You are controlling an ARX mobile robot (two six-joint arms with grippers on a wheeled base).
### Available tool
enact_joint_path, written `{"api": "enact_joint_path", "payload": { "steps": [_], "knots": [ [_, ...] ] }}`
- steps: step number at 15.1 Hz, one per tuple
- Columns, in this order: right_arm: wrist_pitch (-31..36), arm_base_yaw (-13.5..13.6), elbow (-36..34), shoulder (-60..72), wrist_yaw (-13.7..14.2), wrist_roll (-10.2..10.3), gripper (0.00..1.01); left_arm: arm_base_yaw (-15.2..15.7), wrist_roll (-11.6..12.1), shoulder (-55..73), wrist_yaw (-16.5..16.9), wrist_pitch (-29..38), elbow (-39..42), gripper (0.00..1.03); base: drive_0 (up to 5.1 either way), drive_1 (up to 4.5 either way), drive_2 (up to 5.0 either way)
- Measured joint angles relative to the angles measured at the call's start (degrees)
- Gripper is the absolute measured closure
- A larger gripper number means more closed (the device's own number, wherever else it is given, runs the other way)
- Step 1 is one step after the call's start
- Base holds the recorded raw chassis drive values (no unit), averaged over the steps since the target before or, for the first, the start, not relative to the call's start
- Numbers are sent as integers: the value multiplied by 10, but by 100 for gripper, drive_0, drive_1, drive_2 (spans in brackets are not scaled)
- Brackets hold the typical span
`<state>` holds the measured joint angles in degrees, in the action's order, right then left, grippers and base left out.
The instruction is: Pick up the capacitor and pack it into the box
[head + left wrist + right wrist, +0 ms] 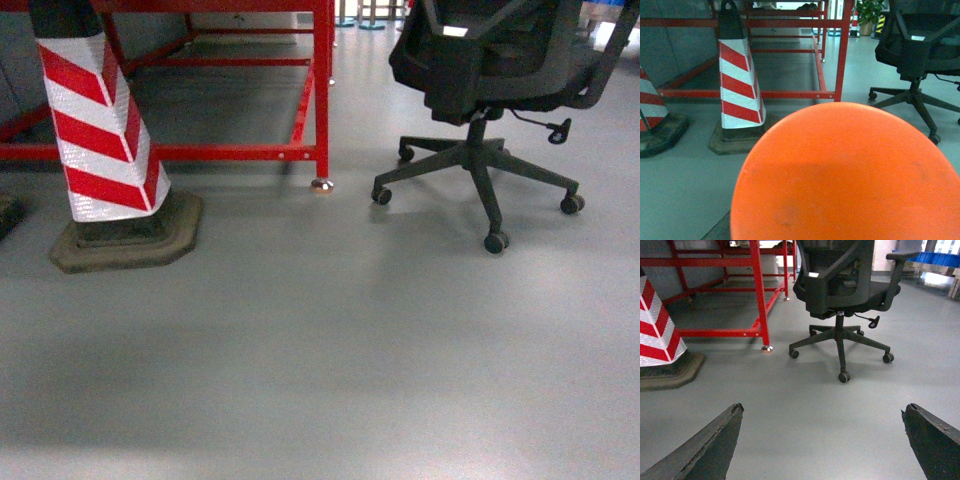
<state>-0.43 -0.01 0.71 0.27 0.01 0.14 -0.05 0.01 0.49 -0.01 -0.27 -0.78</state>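
My right gripper (822, 440) is spread wide: its two dark, rough-edged fingers (705, 450) taper in from the lower corners of my right wrist view, with nothing between them but smooth grey floor (805, 405). The wrist is held low and points forward over that floor. My left gripper stands partly open, most likely holding something; a broad, matte orange dome (850, 175) with a rounded top edge fills the lower part of my left wrist view. Ahead on the right stands a black office chair (840, 285) on a five-spoke castor base. To the left a red metal frame (322, 90) rests on a small round foot, and just beside it a red-and-white striped cone (100, 130) sits on a worn, dark base. Open floor lies between the cone and chair. No box or capacitor is in view.
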Motion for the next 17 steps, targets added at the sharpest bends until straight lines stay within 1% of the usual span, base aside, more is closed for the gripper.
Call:
{"api": "enact_joint_path", "payload": {
  "steps": [17],
  "knots": [
    [1, 0, 0, 0, 0, 0, 3, 0, 0, 0, 0, -1, 0, 59, -503, 242, 242]
  ]
}}
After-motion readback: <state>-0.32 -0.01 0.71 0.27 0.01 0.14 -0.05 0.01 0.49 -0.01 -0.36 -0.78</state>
